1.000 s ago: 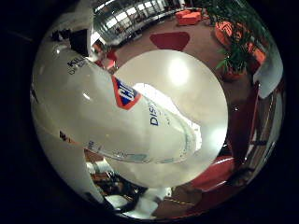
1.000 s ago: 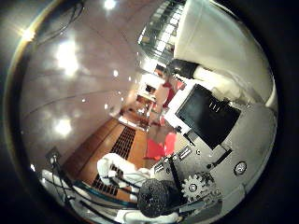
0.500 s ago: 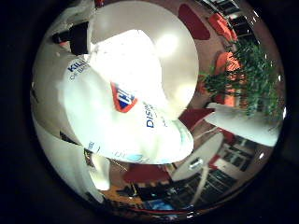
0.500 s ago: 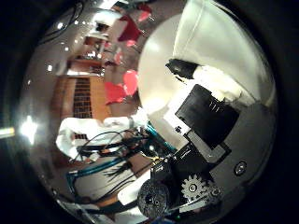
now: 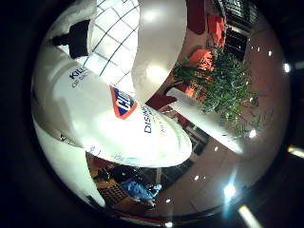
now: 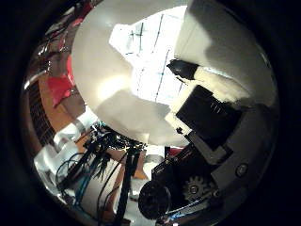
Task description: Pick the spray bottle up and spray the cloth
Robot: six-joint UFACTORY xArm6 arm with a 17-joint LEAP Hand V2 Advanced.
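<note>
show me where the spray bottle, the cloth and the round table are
spray bottle (image 5: 118, 118): little finger side palm view, on its white labelled body.
cloth (image 6: 150, 70): thumb side palm view, on its white checked surface.
round table (image 6: 101, 89): thumb side palm view, on a bare part of its top beside the cloth.

From my station, the spray bottle (image 5: 118, 118) fills much of the little-finger-side view, but its rounded base is inside the picture, and its dark spray head can be made out. The cloth (image 6: 150, 70) beyond the palm is partly covered by the hand (image 6: 207, 141) in the thumb-side view, so I cannot trace its far edge. Whether the fingers (image 6: 183, 69) actually press the bottle is hidden from me. The small dark and blue shapes (image 5: 137, 187) past the bottle are too small to identify.
</note>
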